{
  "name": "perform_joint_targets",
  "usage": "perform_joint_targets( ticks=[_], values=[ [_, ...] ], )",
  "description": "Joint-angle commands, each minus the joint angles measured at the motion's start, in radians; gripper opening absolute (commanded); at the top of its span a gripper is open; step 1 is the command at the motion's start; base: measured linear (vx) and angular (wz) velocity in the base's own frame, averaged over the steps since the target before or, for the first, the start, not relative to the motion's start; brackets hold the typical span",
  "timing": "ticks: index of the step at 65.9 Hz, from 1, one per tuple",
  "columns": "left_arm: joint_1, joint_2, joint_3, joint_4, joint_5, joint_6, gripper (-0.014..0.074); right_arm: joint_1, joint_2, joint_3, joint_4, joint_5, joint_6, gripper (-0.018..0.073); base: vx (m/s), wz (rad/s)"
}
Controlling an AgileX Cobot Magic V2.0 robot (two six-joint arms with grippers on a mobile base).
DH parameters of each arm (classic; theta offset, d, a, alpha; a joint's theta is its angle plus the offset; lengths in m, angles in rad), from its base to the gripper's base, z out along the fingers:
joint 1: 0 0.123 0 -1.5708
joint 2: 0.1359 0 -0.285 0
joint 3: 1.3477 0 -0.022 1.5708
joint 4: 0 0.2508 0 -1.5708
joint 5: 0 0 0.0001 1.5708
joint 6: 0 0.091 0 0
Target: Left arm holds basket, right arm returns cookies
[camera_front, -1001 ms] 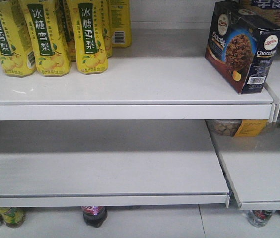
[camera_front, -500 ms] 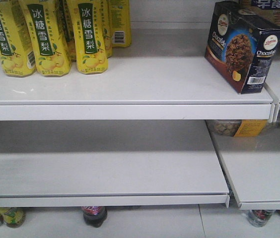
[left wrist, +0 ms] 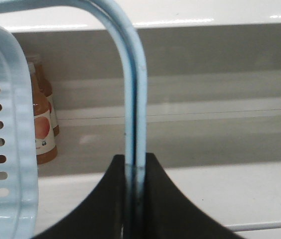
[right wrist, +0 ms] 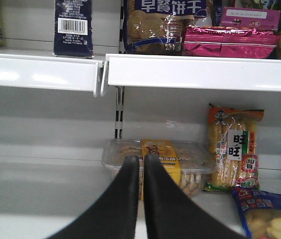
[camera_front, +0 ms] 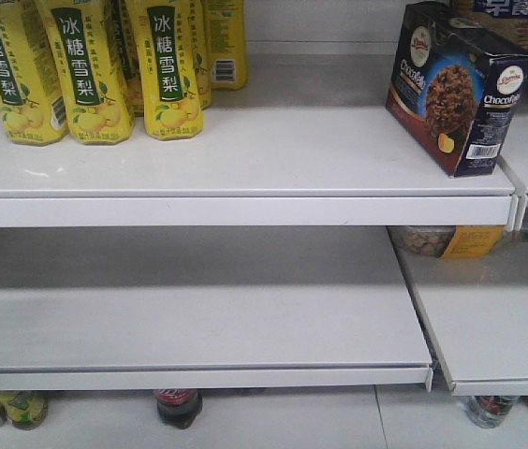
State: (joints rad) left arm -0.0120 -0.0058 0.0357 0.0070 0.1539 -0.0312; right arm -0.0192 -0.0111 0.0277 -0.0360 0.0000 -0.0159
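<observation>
On the upper shelf (camera_front: 245, 154), at about two o'clock in the front view, the cookies (camera_front: 456, 86) stood upright, apart from the yellow drink bottles (camera_front: 91, 65) at ten o'clock. Left gripper (left wrist: 135, 199) was clamped on the basket (left wrist: 11, 129) handle, keeping it hanging steady. Right gripper (right wrist: 141, 199) was closed, empty, clear of the box. Nothing differed from the earlier frames.

The yellow drink bottles (camera_front: 86, 70) lose their tops to the frame's upper edge. Only one slotted corner and a hoop handle of the basket (left wrist: 8, 129) show. The cookies (right wrist: 73, 27) show only a barcoded side, cropped above.
</observation>
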Motion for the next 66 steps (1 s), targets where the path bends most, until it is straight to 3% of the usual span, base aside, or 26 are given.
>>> perform_joint_targets(
  ticks=[1, 23, 66],
  values=[
    [-0.006, -0.019, -0.032, 0.019, -0.106, 0.018, -0.0003, 0.000, -0.013, 0.019, -0.013, -0.064, 0.023, -0.0006, 0.00, 0.00],
    [-0.006, -0.019, -0.032, 0.019, -0.106, 0.018, -0.0003, 0.000, -0.013, 0.019, -0.019, -0.031, 0.095, -0.0006, 0.00, 0.00],
    [-0.006, -0.019, -0.032, 0.019, -0.106, 0.018, -0.0003, 0.000, -0.013, 0.019, -0.019, -0.031, 0.095, -0.0006, 0.00, 0.00]
  ],
)
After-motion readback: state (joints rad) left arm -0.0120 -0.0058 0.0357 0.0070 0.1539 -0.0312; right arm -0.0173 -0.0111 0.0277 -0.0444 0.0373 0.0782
